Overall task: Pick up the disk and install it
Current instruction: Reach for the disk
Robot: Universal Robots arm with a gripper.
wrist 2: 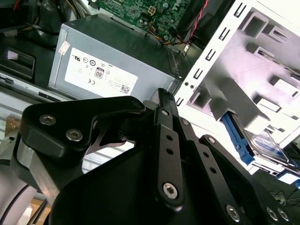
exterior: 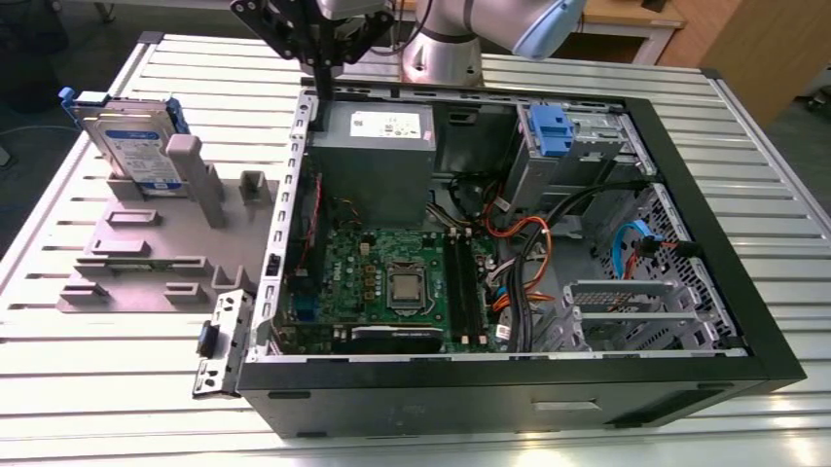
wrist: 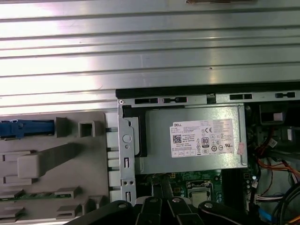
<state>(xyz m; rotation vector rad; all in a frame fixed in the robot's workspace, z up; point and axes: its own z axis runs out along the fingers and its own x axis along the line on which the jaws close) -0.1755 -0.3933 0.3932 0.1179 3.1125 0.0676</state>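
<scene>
The slatted metal table [exterior: 740, 136] carries everything; the open computer case [exterior: 520, 377] lies on its side in the middle of it, its inside facing up. The grey moulded fixture [exterior: 130, 243] lies on the table just beside the case, on the case's side toward the exterior view's left, touching or nearly touching its metal rear edge. The robot arm [exterior: 449, 44] rises from behind the case's far wall. The grey power-supply box [exterior: 377, 146] sits inside the case in its far corner on the fixture side, white label upward; the green motherboard [exterior: 389, 277] lies on the case floor in front of that box.

The disk [exterior: 130, 146] is outside the case, standing upright on edge in the fixture's far corner, at the end farthest from the case, with its blue carrier framing it and its labelled face turned toward the exterior camera; it is well apart from the pincer; in the second wrist view the disk [wrist 2: 265, 140] shows beyond the case's perforated edge, and in the first wrist view it [wrist: 21, 127] shows edge-on as a blue strip.

The gripper [exterior: 322, 80] hangs above the case's far corner, over the power-supply box's edge; its fingers are drawn together to a narrow tip and hold nothing, as the second wrist view [wrist 2: 161, 96] shows too.

A lone blue bracket [exterior: 552, 131] sits in the case's far drive bay, on the side away from the fixture.
</scene>
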